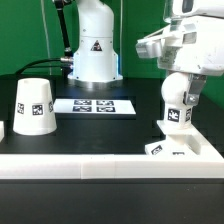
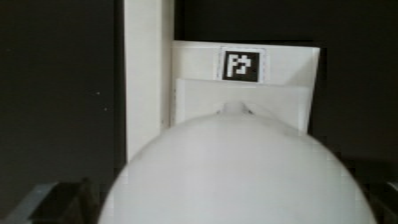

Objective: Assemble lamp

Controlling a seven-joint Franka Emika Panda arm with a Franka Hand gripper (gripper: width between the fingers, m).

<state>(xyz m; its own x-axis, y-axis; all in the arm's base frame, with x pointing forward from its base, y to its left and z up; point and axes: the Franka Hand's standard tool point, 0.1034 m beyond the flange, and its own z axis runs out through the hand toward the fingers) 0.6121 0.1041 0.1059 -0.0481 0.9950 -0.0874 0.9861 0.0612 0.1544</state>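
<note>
The claw (image 1: pixel 181 92) is closed on the bulb (image 1: pixel 177 117), holding it upright directly over the base (image 1: pixel 172 149). If the bulb goes down off-centre or tilted, it could jam or shove the base aside.

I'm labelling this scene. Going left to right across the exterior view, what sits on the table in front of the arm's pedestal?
lamp shade → marker board → bulb; the base overlaps the bulb, so it is left unplaced.

Triangle sign (image 1: pixel 95 47) on robot base (image 1: pixel 90 66)
</note>
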